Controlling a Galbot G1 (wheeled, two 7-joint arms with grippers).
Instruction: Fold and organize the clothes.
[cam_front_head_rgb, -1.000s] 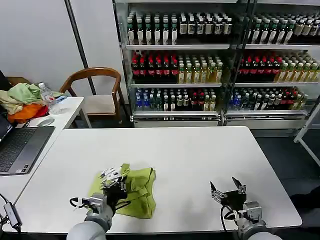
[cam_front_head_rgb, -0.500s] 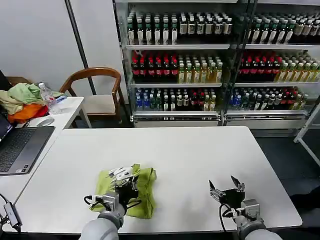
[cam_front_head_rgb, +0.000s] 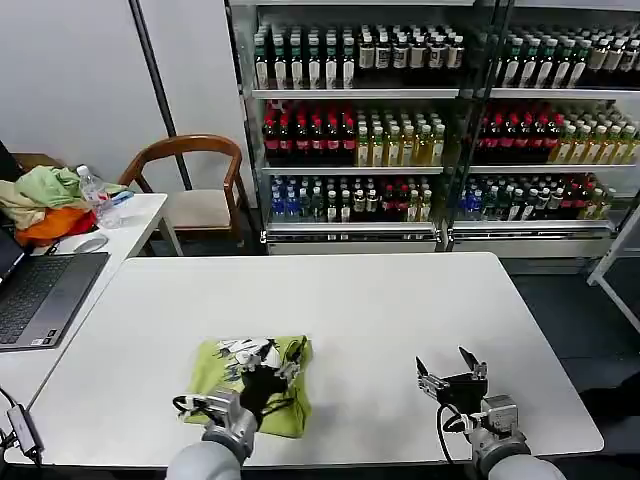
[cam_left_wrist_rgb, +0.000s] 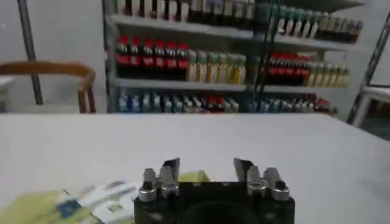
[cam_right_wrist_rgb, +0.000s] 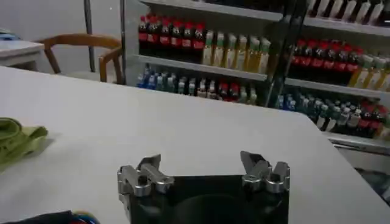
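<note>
Since a second ago my left gripper (cam_front_head_rgb: 262, 362) has slid rightward over the lime T-shirt (cam_front_head_rgb: 215, 372), which now lies flatter and more squared on the white table (cam_front_head_rgb: 380, 310), near its front edge and left of centre, some white print showing. My left jaws stand apart above the cloth, gripping nothing. Well to the right, my right gripper (cam_front_head_rgb: 447, 373) has barely shifted above bare tabletop, jaws spread wide and empty.

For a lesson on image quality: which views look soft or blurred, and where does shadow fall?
Head view: sharp; faint shadow under the right claw on the table. Left wrist view: soft throughout, T-shirt smeared. Right wrist view: claw fairly crisp, shelves blurry.
</note>
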